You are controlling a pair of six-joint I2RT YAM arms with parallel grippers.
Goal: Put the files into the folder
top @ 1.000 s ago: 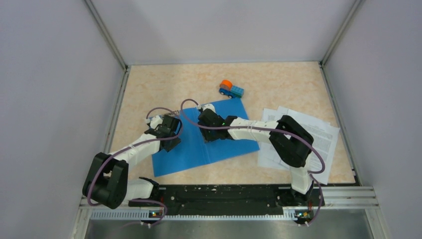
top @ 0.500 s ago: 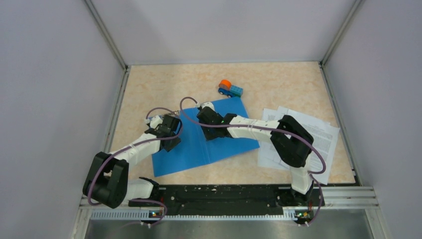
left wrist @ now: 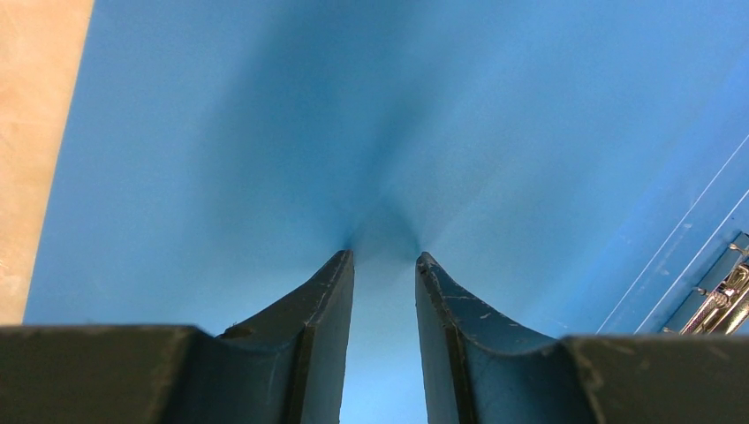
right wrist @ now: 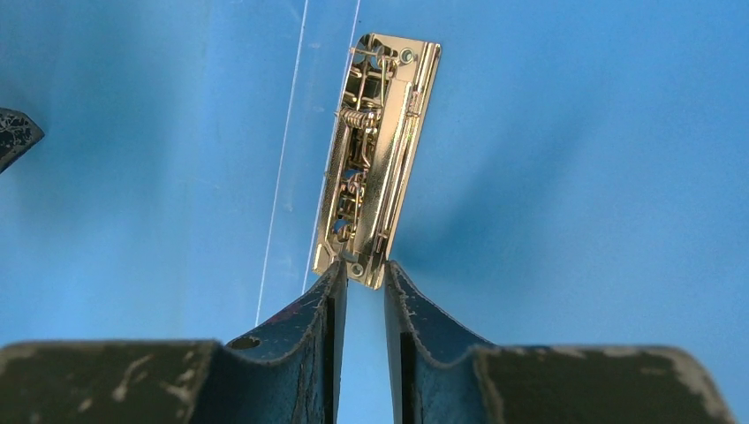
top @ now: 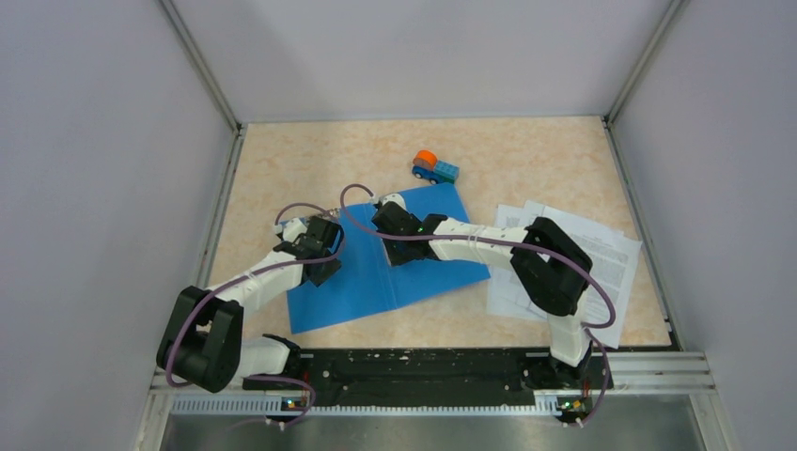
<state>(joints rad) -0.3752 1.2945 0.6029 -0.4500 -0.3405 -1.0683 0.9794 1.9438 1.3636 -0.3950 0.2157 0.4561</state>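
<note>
The blue folder (top: 357, 291) lies open and flat on the table. My left gripper (top: 324, 271) stands on its left flap; in the left wrist view its open jaws (left wrist: 384, 256) touch the blue sheet (left wrist: 265, 132) with nothing between them. My right gripper (top: 393, 252) is over the spine. In the right wrist view its jaws (right wrist: 365, 269) have closed to a narrow gap on the near end of the gold metal clip (right wrist: 375, 150). The files (top: 611, 254), white printed sheets, lie fanned out to the folder's right, partly under the right arm.
A small blue-and-orange toy truck (top: 435, 167) stands just beyond the folder's far corner. Grey walls enclose the table on three sides. The clip's edge (left wrist: 720, 300) shows at the right of the left wrist view.
The right gripper stayed in place over the spine and its jaws narrowed onto the clip's near end. The left arm has not moved.
</note>
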